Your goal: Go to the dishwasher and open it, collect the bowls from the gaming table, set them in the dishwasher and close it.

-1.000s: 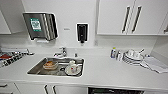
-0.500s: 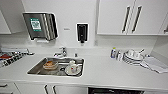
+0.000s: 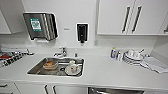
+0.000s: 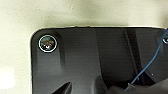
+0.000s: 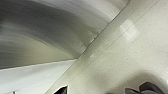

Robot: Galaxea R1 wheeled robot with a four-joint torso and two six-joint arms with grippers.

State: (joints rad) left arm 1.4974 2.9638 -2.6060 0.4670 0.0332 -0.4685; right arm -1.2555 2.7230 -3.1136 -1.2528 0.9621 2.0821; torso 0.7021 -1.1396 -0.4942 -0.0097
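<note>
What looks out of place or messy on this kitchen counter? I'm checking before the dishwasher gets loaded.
Nothing looks spilled or broken. Used dishes sit in the sink, stacked plates stand on the counter at right beside a crumpled cloth. Ordinary clutter.

Bright, even indoor light falls on the white counter [image 3: 107, 70], with soft shadow inside the sink [image 3: 37, 70]. The head view is soft, bowing towards its edges. Both wrist views are blurred, with a pale glare patch on the floor [image 5: 128, 30].
</note>
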